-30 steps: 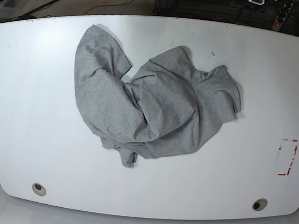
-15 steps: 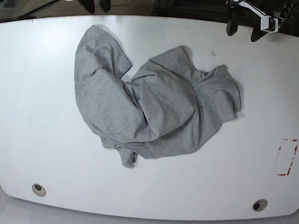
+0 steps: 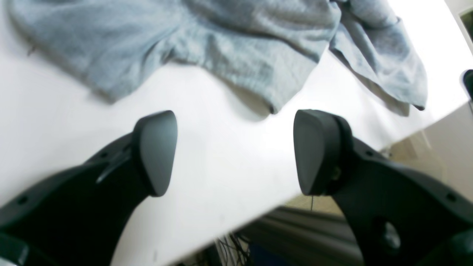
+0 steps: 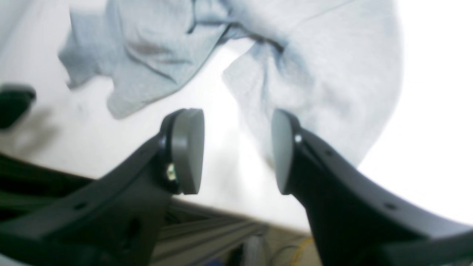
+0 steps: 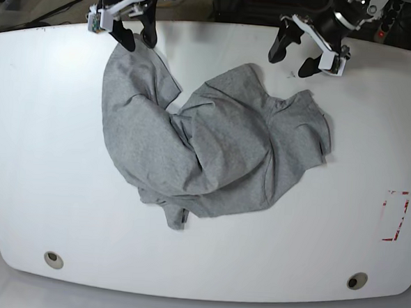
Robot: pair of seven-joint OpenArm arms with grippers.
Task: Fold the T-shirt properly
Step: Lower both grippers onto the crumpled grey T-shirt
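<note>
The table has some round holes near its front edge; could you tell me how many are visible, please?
2: one hole at the front left of the table, another hole at the front right. The T-shirt might hide others.

The T-shirt [image 5: 206,147] is spread crumpled on the table [image 5: 45,151], slightly far of centre. The right gripper [image 5: 136,37] is positioned at the far left, above the garment's far-left edge (contact cannot be determined). The left gripper [image 5: 295,58] is positioned at the far right, just beyond the far-right sleeve. A marked rectangle [image 5: 395,216] is located near the right table edge.
</note>
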